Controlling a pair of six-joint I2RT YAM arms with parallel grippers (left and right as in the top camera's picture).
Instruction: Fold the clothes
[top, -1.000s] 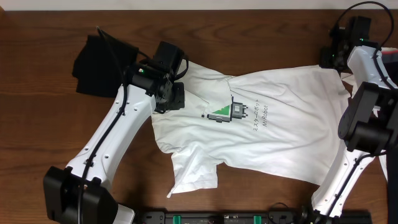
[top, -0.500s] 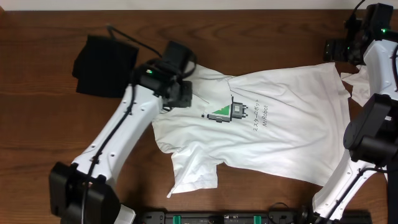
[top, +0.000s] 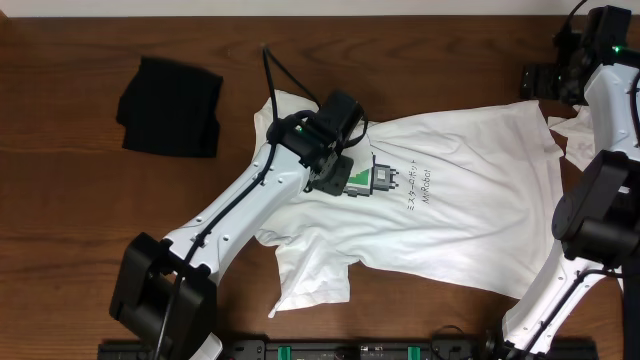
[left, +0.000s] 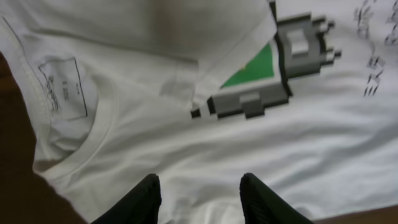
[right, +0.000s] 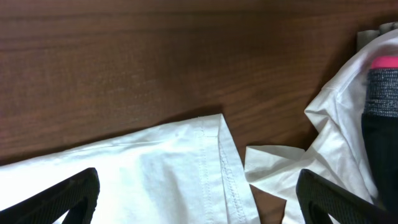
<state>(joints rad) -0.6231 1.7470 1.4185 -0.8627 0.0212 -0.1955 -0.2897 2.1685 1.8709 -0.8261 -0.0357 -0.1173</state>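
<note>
The white T-shirt (top: 470, 220) lies spread across the table, its far sleeve folded over toward the chest. That fold covers part of the green-and-black pixel print (top: 368, 178). My left gripper (top: 333, 176) hovers over the fold next to the print. In the left wrist view the left gripper (left: 200, 199) is open, with the shirt (left: 186, 143) lying loose under it and the collar (left: 93, 134) to its left. My right gripper (right: 199, 199) stands wide open above the shirt's hemmed corner (right: 211, 155), at the table's far right (top: 540, 82).
A folded black garment (top: 170, 105) lies at the back left on the wooden table (top: 80, 220). Another crumpled white garment (top: 582, 135) sits at the right edge by the right arm. A dark piece with a grey-and-pink band (right: 382, 81) rests on that white garment.
My left arm swept right over the shirt, and its jaws widened. My right gripper opened wide and drew back off the shirt's corner.
</note>
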